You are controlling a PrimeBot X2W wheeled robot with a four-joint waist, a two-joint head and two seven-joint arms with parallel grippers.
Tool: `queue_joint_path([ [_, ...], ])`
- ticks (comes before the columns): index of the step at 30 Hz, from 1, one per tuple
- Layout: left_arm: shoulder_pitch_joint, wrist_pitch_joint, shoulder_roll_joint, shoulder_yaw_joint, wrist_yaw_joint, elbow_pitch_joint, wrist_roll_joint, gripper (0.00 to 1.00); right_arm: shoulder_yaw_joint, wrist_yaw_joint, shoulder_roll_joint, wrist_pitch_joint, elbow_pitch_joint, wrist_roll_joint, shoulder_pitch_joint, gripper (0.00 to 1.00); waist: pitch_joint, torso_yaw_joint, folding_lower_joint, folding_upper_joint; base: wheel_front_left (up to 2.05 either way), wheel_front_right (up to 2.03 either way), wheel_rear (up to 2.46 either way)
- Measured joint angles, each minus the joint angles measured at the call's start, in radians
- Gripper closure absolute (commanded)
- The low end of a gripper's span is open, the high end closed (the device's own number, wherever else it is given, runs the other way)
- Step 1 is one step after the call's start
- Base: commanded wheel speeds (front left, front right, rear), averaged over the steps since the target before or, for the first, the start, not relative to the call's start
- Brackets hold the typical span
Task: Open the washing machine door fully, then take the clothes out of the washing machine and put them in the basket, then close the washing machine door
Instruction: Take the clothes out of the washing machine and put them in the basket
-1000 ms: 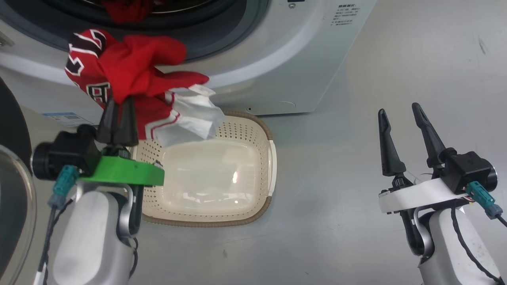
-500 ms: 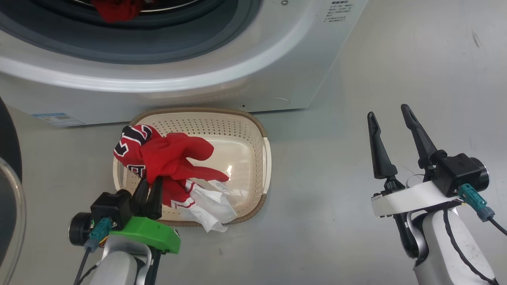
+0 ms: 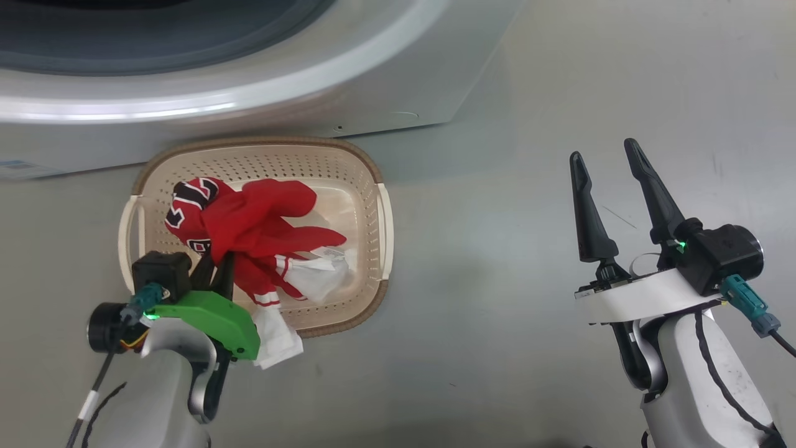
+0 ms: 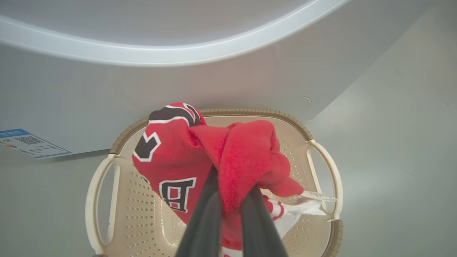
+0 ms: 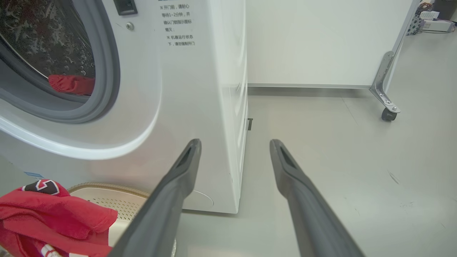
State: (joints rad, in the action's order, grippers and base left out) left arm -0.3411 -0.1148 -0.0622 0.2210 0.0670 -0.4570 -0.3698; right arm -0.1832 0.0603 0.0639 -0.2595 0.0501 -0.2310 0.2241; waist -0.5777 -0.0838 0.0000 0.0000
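Note:
My left gripper [image 3: 219,264] is shut on the clothes [image 3: 249,218], a bunched red jersey with dark numbers and white trim. The bundle hangs low inside the cream basket [image 3: 367,180], and its white end trails over the near rim. In the left wrist view the fingers [image 4: 210,210] pinch a red fold [image 4: 171,157] above the basket [image 4: 321,153]. The washing machine [image 3: 249,93] stands just behind. More red cloth [image 5: 71,84] lies in the drum. My right gripper [image 3: 602,150] stands open and holds nothing over the floor to the right. The washing machine door is out of view.
The basket sits on the grey floor against the washer's front, which carries a blue label sticker [image 4: 28,142]. A white panel on a caster wheel [image 5: 387,114] stands beyond the washer's right side. Open floor [image 3: 497,280] lies between the basket and my right arm.
My left gripper has carried the red jersey down from in front of the drum opening into the basket. The head camera has tilted downward. The right arm has not moved.

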Motion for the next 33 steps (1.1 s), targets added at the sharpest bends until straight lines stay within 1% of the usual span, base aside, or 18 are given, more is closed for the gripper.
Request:
queue_joint_path([
  [10, -0.147, 0.071, -0.049, -0.048, -0.006, -0.124, -0.008, 1.00, -0.012, 0.000, -0.008, 0.000, -0.013, -0.026, 0.031, 0.00, -0.098, -0.079, 0.0000, 0.0000, 0.00, 0.00, 0.00],
  [18, -0.220, 0.139, -0.047, -0.041, -0.010, -0.262, -0.010, 1.00, -0.012, 0.000, -0.010, 0.000, -0.027, -0.035, 0.065, 0.00, -0.182, -0.127, 0.0000, 0.0000, 0.00, 0.00, 0.00],
  [24, -0.272, 0.159, -0.042, -0.053, -0.011, -0.336, -0.029, 1.00, -0.014, 0.000, -0.013, 0.000, -0.026, -0.035, 0.087, 0.00, -0.220, -0.143, 0.0000, 0.0000, 0.00, 0.00, 0.00],
  [26, -0.280, 0.168, -0.043, -0.059, -0.018, -0.367, -0.031, 1.00, -0.015, 0.000, -0.014, 0.000, -0.024, -0.035, 0.095, 0.00, -0.228, -0.147, 0.0000, 0.0000, 0.00, 0.00, 0.00],
  [27, -0.283, 0.177, -0.042, -0.060, -0.019, -0.383, -0.034, 0.76, -0.016, 0.000, -0.015, 0.000, -0.024, -0.035, 0.097, 0.00, -0.230, -0.149, 0.0000, 0.0000, 0.00, 0.00, 0.00],
  [28, -0.284, 0.175, -0.042, -0.061, -0.020, -0.392, -0.034, 0.55, -0.016, 0.000, -0.015, 0.000, -0.023, -0.035, 0.098, 0.00, -0.232, -0.150, 0.0001, 0.0000, 0.00, 0.00, 0.00],
  [29, -0.287, 0.175, -0.042, -0.063, -0.022, -0.402, -0.034, 0.24, -0.016, 0.000, -0.015, 0.000, -0.021, -0.035, 0.098, 0.00, -0.232, -0.151, 0.0001, 0.0000, 0.00, 0.00, 0.00],
  [30, -0.293, 0.175, -0.042, -0.066, -0.027, -0.411, -0.035, 0.00, -0.016, 0.000, -0.015, 0.000, -0.021, -0.035, 0.099, 0.00, -0.232, -0.151, 0.0000, 0.0000, 0.00, 0.00, 0.00],
  [32, -0.305, 0.156, -0.043, -0.078, -0.043, -0.420, -0.035, 0.00, -0.016, 0.000, -0.015, 0.000, -0.019, -0.035, 0.101, 0.00, -0.231, -0.152, 0.0000, 0.0000, 0.00, 0.00, 0.00],
  [33, -0.313, 0.151, -0.043, -0.081, -0.043, -0.428, -0.035, 0.00, -0.016, 0.000, -0.015, 0.000, -0.016, -0.035, 0.103, 0.00, -0.230, -0.152, 0.0000, 0.0000, 0.00, 0.00, 0.00],
])
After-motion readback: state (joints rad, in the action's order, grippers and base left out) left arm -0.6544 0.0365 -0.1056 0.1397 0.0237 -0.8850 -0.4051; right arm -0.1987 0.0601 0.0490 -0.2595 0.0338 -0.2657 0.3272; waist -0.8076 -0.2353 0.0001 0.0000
